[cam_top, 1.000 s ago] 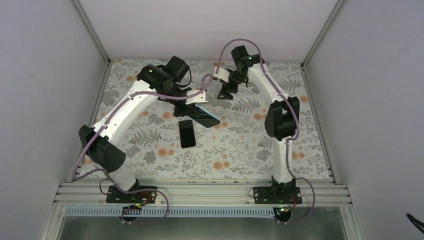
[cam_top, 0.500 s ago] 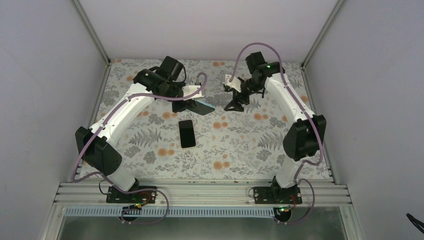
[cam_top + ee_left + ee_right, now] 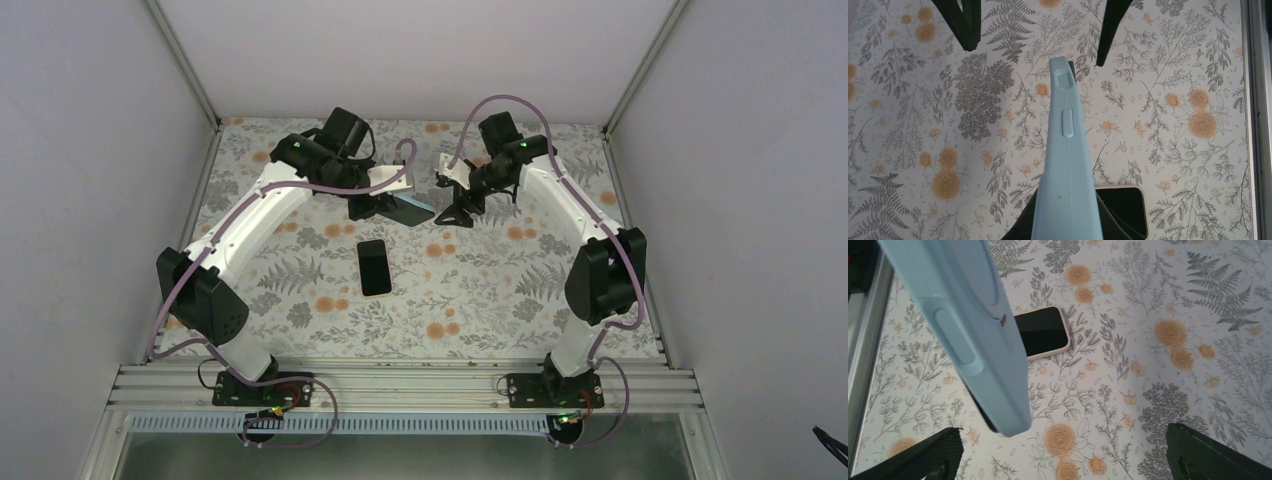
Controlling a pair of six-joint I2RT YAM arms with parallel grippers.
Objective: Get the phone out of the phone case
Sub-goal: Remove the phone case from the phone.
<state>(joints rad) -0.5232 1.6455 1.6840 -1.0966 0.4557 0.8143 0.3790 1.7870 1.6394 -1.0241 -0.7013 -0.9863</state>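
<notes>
The phone lies flat on the floral table, dark screen up, apart from both arms; it also shows in the left wrist view and in the right wrist view. The light blue phone case hangs in the air behind the phone, with my left gripper shut on its near end. The case's side with its button bumps runs away from the wrist. My right gripper stands open just right of the case's free end, its fingertips wide apart and not touching it.
The flowered table cover is bounded by grey walls at the back and sides and an aluminium rail at the front. The two arms' bases sit on that rail.
My left gripper has carried the case toward the back, away from the phone. The right arm swung out to the right, then came back left toward the case's free end. The phone has not moved.
</notes>
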